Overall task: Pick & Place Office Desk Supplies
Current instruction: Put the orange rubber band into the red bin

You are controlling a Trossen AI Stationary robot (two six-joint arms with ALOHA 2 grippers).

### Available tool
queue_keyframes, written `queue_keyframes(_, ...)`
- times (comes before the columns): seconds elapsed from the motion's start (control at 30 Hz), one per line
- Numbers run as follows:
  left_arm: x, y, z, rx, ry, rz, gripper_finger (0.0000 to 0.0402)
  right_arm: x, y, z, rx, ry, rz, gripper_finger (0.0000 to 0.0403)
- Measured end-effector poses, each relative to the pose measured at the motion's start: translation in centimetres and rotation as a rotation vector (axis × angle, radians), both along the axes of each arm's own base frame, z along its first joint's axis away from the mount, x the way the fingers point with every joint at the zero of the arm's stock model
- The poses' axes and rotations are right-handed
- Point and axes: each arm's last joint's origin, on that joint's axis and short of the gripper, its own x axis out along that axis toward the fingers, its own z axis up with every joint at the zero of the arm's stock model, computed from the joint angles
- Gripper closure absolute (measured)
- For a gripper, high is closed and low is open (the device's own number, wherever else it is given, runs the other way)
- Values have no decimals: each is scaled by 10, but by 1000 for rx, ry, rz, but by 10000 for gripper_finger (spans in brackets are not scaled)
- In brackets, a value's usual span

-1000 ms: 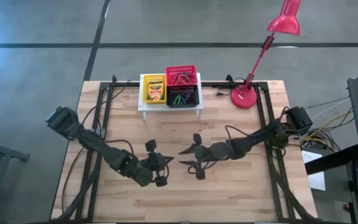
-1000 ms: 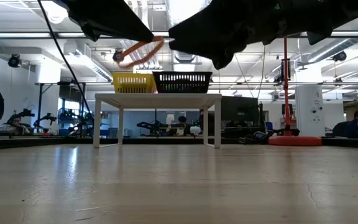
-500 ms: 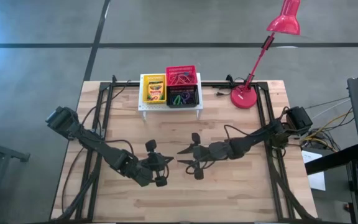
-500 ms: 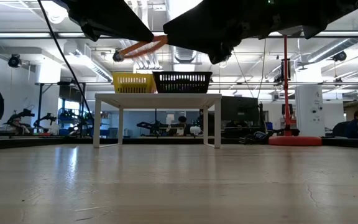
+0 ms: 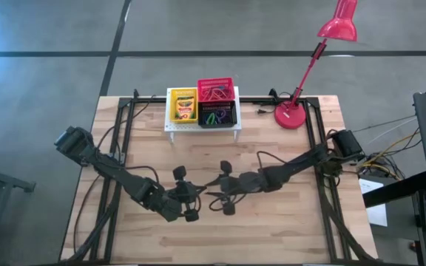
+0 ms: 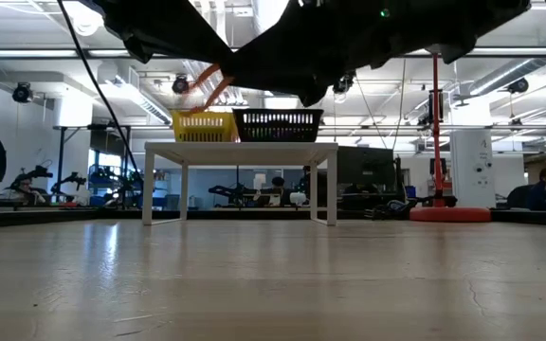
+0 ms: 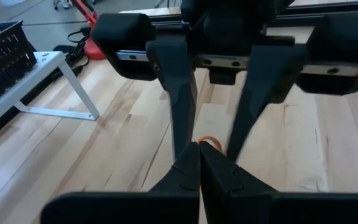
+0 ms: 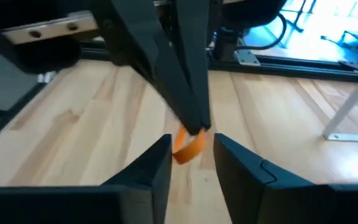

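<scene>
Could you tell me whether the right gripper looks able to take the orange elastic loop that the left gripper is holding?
Probably yes. The left gripper is shut on the orange elastic loop above the table, and the right gripper faces it with fingers open either side of the loop; nothing stands between them.

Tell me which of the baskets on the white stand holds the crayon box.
The yellow basket, at the stand's left end in the high view. The red basket and black basket beside it hold coloured elastic loops instead.
</scene>
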Motion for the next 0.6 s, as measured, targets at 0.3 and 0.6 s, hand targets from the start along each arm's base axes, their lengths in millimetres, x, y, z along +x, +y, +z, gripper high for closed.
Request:
queue_keyframes(0.3,0,0,0,-8,-2,4,391,6,1,7,-22,104,-18,387)
queue_keyframes(0.6,-1,3,-8,-47,42,27,254,-4,-2,1,28,245,-60,394)
